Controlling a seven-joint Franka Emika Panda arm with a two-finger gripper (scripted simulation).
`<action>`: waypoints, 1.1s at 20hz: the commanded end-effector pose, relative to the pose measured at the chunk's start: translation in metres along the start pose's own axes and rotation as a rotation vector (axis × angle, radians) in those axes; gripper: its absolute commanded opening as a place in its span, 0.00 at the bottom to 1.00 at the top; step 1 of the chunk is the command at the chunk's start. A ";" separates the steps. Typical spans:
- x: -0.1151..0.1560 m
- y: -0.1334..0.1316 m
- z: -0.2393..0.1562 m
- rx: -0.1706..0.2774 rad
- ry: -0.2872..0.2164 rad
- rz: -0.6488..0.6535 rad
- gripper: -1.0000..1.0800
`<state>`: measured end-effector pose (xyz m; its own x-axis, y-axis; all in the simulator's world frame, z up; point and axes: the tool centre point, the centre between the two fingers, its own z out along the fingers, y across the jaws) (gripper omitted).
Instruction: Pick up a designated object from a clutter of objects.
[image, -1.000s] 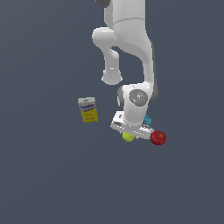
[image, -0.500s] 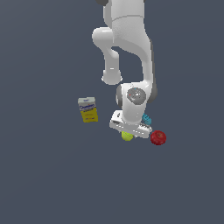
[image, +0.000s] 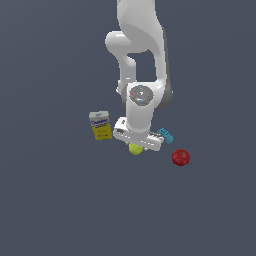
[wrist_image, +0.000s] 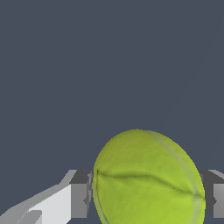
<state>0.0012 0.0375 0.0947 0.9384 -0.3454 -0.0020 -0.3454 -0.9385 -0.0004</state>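
The yellow-green ball (image: 135, 149) sits between my fingertips, just under the white hand, in the exterior view. My gripper (image: 136, 146) is shut on it. In the wrist view the ball (wrist_image: 148, 179) fills the gap between the two grey fingers (wrist_image: 81, 194), which press on both of its sides; my gripper (wrist_image: 148, 197) holds it over bare dark floor. The red round fruit-like object (image: 180, 157) lies to the exterior view's right of the ball, apart from it.
A teal toy brick (image: 165, 134) lies just behind the hand, on the exterior view's right. A yellow-and-white box with a blue label (image: 100, 125) stands to the exterior view's left of the hand. The floor is a plain dark grey surface.
The hand and the ball in it have moved toward the exterior view's left and slightly up, away from the red object. The red object, brick and box have not moved.
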 end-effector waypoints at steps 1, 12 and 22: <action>0.004 0.019 -0.020 0.002 0.002 0.001 0.00; 0.020 0.121 -0.119 0.004 0.001 0.002 0.00; 0.038 0.211 -0.209 0.002 0.001 0.002 0.00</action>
<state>-0.0330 -0.1607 0.2897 0.9374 -0.3482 -0.0015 -0.3482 -0.9374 -0.0030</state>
